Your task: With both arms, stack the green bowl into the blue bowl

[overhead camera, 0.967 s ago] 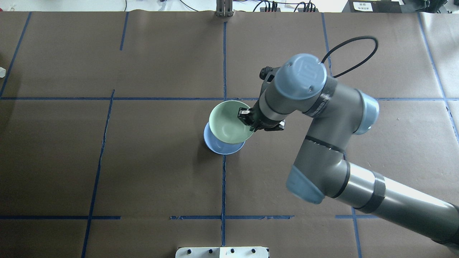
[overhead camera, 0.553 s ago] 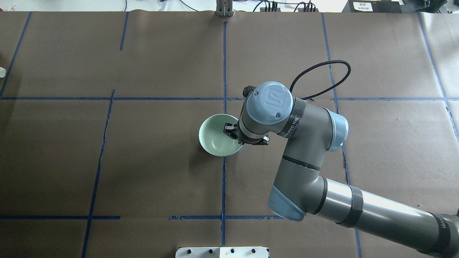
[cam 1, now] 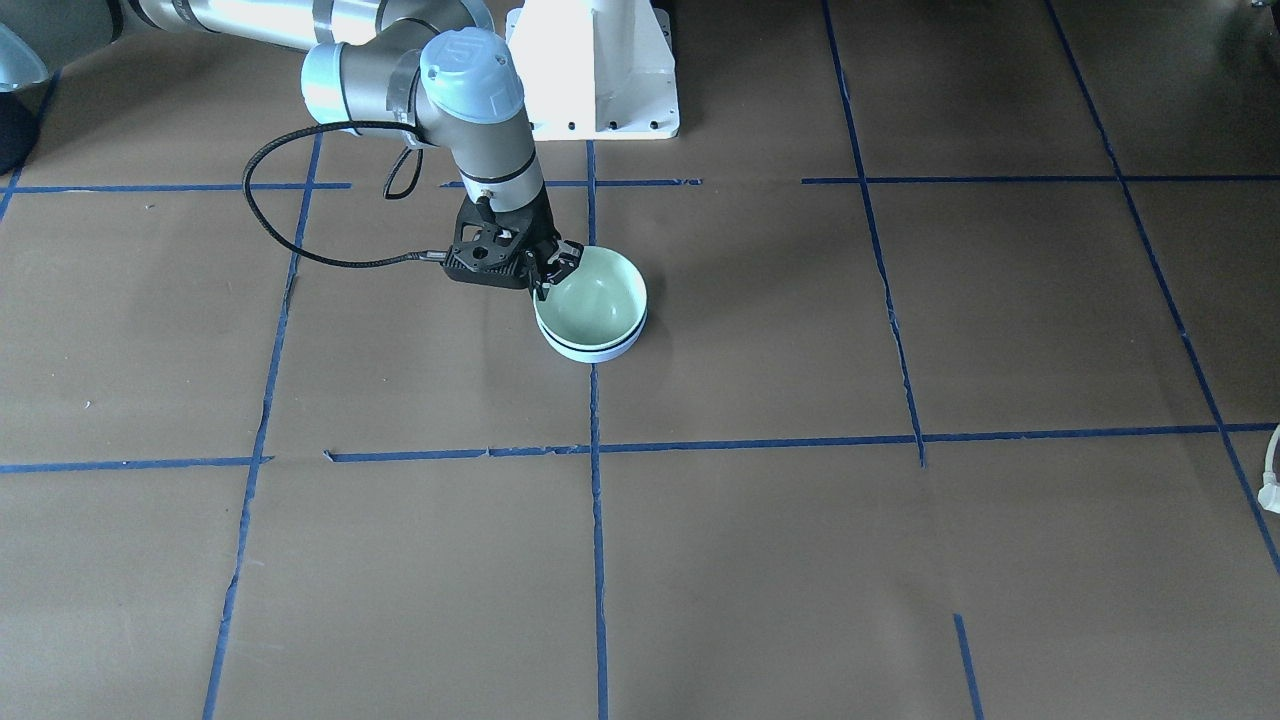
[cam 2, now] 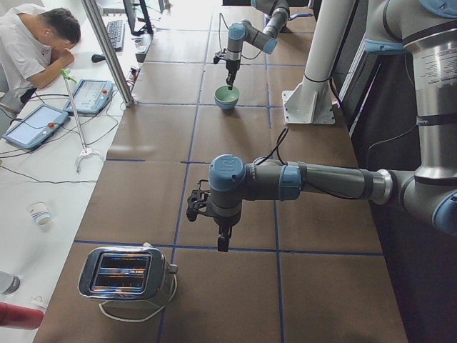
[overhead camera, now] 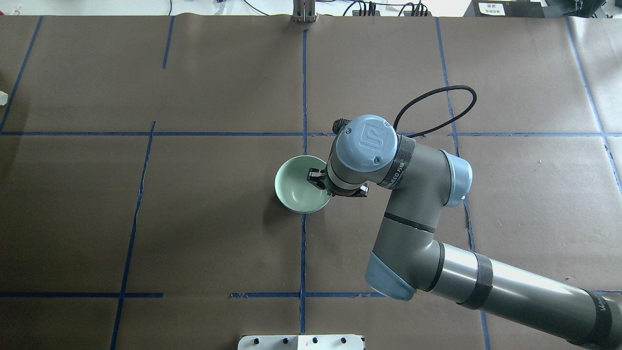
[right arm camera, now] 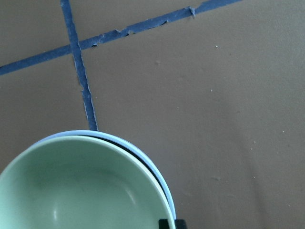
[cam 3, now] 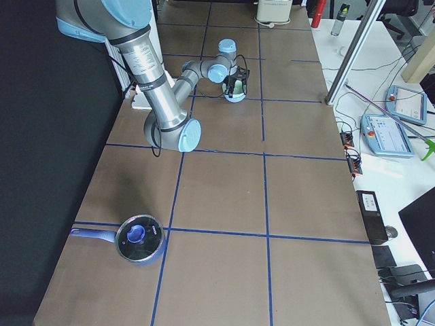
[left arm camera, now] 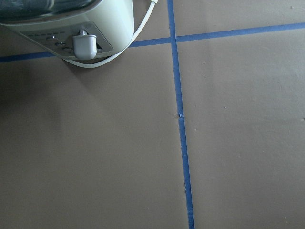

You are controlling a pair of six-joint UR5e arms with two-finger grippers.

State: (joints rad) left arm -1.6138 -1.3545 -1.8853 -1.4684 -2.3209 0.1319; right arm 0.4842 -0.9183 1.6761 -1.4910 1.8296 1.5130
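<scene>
The pale green bowl (overhead camera: 301, 187) sits nested inside the blue bowl (cam 1: 592, 352) near the table's centre line. Only a thin blue rim (right arm camera: 143, 155) shows around it in the right wrist view, and the overhead view hides the blue bowl. My right gripper (cam 1: 553, 275) stands over the bowls' robot-right edge, and its fingers look shut on the green bowl's rim. It also shows in the overhead view (overhead camera: 318, 179). My left gripper (cam 2: 223, 243) hangs above bare table far from the bowls. It shows only in the exterior left view, so I cannot tell its state.
A toaster (cam 2: 125, 273) with a white cord stands near the left arm and fills the top left of the left wrist view (left arm camera: 71, 24). A blue pan with a glass lid (cam 3: 139, 239) sits at the robot's right end. The white pedestal (cam 1: 595, 70) stands behind the bowls.
The right arm carried the green bowl back toward the robot and down into the blue bowl. The blue bowl, seen earlier beneath it, is now covered from above.
</scene>
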